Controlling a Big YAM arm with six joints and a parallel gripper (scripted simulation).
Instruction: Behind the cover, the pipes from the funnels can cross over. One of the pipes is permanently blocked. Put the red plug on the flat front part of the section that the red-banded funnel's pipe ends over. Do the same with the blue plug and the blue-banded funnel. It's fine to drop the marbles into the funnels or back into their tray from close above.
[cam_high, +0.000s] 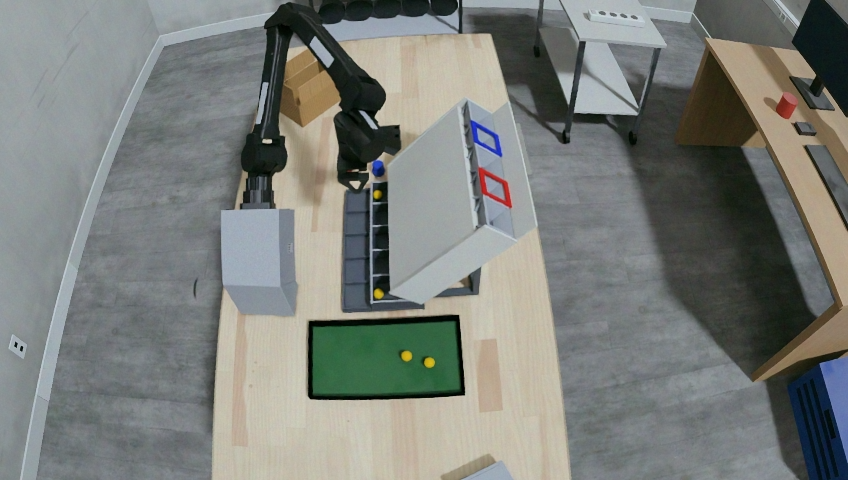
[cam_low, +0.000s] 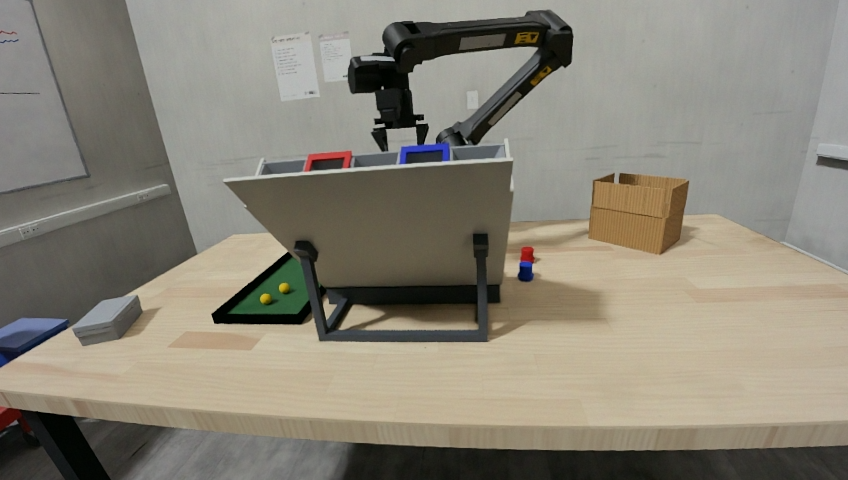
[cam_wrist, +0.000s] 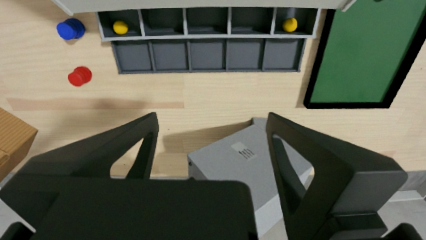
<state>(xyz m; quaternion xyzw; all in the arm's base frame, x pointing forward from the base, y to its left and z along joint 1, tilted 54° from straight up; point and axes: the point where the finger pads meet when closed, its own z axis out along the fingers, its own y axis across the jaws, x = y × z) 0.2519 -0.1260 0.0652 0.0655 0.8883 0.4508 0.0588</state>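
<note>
My gripper (cam_high: 355, 182) (cam_low: 399, 142) (cam_wrist: 212, 119) is open and empty, high above the table in front of the row of sections (cam_high: 355, 237) (cam_wrist: 207, 55). The red plug (cam_low: 527, 253) (cam_wrist: 79, 76) and the blue plug (cam_high: 377, 168) (cam_low: 525, 271) (cam_wrist: 70, 29) stand on the table beside the row's end. One yellow marble (cam_high: 377, 194) (cam_wrist: 120, 27) lies in the end section next to the plugs, another marble (cam_high: 378, 293) (cam_wrist: 289, 24) in the opposite end section. The red-banded funnel (cam_high: 491, 174) (cam_low: 327, 154) and the blue-banded funnel (cam_high: 482, 126) (cam_low: 424, 146) sit atop the grey cover (cam_high: 434, 202) (cam_low: 380, 220).
A green tray (cam_high: 357, 362) (cam_low: 291, 273) (cam_wrist: 365, 50) holds two marbles (cam_high: 406, 355) (cam_high: 429, 362). The grey arm base (cam_high: 258, 261) (cam_wrist: 240, 155) stands beside the sections. A cardboard box (cam_high: 306, 89) (cam_low: 637, 211) sits beyond the arm. A small grey box (cam_low: 108, 319) lies at a table corner.
</note>
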